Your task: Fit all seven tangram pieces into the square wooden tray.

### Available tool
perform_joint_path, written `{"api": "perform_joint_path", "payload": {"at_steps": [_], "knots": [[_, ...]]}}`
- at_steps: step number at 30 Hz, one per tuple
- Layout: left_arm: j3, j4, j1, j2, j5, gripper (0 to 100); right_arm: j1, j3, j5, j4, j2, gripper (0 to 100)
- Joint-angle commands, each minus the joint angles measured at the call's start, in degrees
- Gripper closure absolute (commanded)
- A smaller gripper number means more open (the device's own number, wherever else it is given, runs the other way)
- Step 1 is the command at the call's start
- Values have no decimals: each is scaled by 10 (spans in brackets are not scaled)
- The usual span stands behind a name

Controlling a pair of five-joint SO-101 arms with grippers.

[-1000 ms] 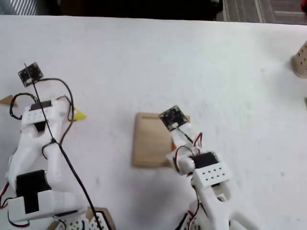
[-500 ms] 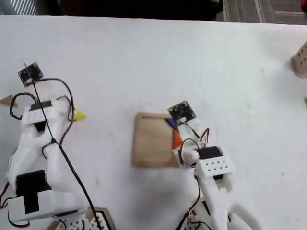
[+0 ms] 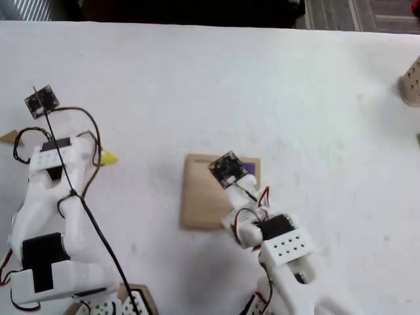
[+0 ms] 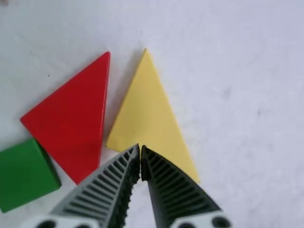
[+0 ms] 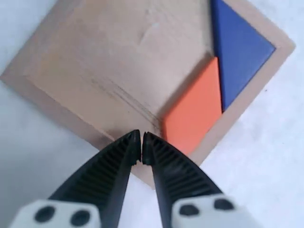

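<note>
The square wooden tray (image 3: 200,197) lies at the table's middle, partly under the right arm. In the right wrist view the tray (image 5: 109,71) holds a blue triangle (image 5: 240,52) and an orange piece (image 5: 194,114) along one side. My right gripper (image 5: 141,142) is shut and empty, its tips over the tray's near rim. My left gripper (image 4: 139,156) is shut, its tips at the edge of a yellow triangle (image 4: 149,118). A red triangle (image 4: 71,123) and a green square (image 4: 23,173) lie beside it. From above, a tip of the yellow triangle (image 3: 109,157) pokes out beside the left arm.
A tan wooden piece (image 3: 8,137) lies at the table's left edge. A perforated tan object (image 3: 411,82) stands at the far right edge. A wooden block (image 3: 134,298) sits at the left arm's base. White table stretches wide behind the tray.
The right arm swung right and then back left over the tray, now covering the orange piece from above. The left arm has kept still.
</note>
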Motion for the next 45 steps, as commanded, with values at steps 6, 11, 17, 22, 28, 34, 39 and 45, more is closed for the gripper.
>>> {"api": "perform_joint_path", "payload": {"at_steps": [6, 11, 17, 22, 28, 34, 39, 45], "knots": [[-22, 5, 8, -1, -7, 976, 88, -66, -4, -12, 80, 978], [-23, 5, 8, -1, -7, 976, 90, -69, -4, -12, 79, 978], [-24, 5, 8, -2, -7, 976, 92, -69, -8, 21, 19, 978], [-25, 1, 8, -4, -8, 976, 129, -62, -5, 36, -35, 978], [-26, 7, -35, -15, -8, 976, 156, -53, -4, 34, -53, 978], [-122, 153, -104, -65, -83, 952, 204, -23, 26, -22, -49, 978], [-251, 244, -137, -22, -131, 836, 217, -13, 38, -35, -49, 978], [-452, 303, -197, 110, -183, 828, 217, -13, 40, -34, -49, 978]]}}
